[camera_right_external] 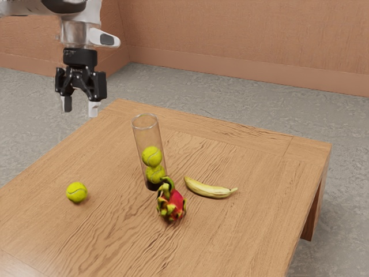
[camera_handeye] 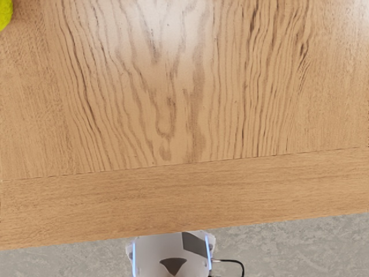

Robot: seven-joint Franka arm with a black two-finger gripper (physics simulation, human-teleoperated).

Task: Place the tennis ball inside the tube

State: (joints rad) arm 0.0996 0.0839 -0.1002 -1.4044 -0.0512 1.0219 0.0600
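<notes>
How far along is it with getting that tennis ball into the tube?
Barely started, it seems. Two tennis balls are in the clear tube, though I can't tell who put them there. Nothing is in hand: the raised gripper is open and empty. What's left is the whole move: the loose tennis ball lies on the table, to be grasped, lifted and dropped in.

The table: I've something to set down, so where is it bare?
Bare: between the loose tennis ball and the tube; from the banana to the far edge of the table. Crowded: among tube, dragon fruit and banana.
</notes>
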